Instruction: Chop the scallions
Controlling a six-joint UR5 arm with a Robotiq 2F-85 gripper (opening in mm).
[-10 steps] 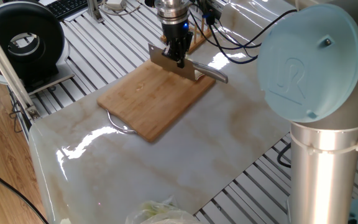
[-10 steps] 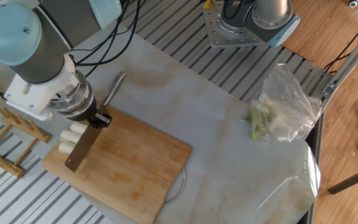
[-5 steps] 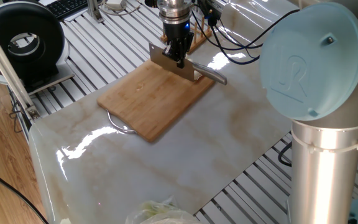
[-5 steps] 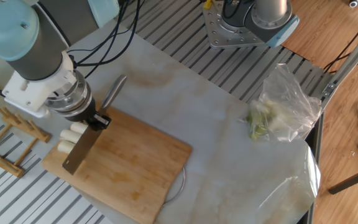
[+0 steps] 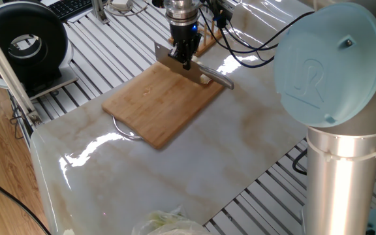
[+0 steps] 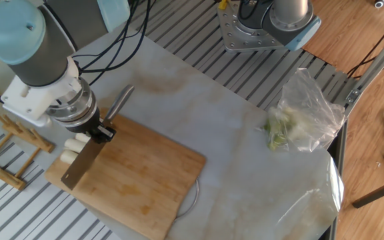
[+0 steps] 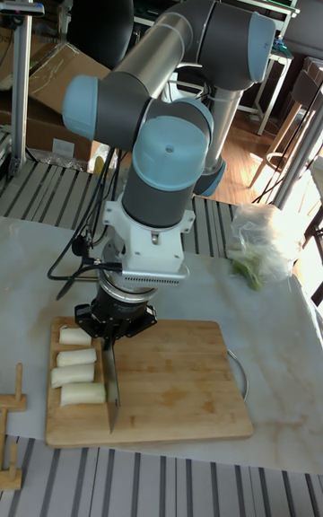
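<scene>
one fixed view: gripper (image 5: 185, 57) pinching the spine of a cleaver (image 5: 178, 66) at the far edge of the cutting board (image 5: 162, 104). the blade stands a little farther toward the far-left than half a second ago, and a pale bit of scallion shows at its right end by the steel handle (image 5: 215, 76). marble sheet (image 5: 194, 163) carries the board; a wire loop (image 5: 124, 130) peeks from under the board's near-left corner.

the other fixed view: gripper (image 6: 99, 131) closed on the cleaver (image 6: 80, 165), blade edge-down along the board (image 6: 139, 180). scallions (image 6: 73, 148), three pale chunks visible, lie on the board's left end, just beside the flat of the blade on its far side. over the last second the blade has slid toward the board's left corner and now covers more of the chunks. bagged greens (image 6: 297, 122) lie well apart on the marble; wooden rack (image 6: 13, 143) off the board's left.

tall fixed view: gripper (image 7: 114, 326) gripping the cleaver (image 7: 112, 391), blade vertical, edge toward the board (image 7: 170, 382). scallions (image 7: 78, 370), four short cylinders in a row, left of the blade, the nearest touching or nearly touching it.

assessment: the stalk is already in chunks; the sideways drift reads as repositioning for a further cut or sweeping the pieces toward the board's edge. which of the two cannot be told.
</scene>
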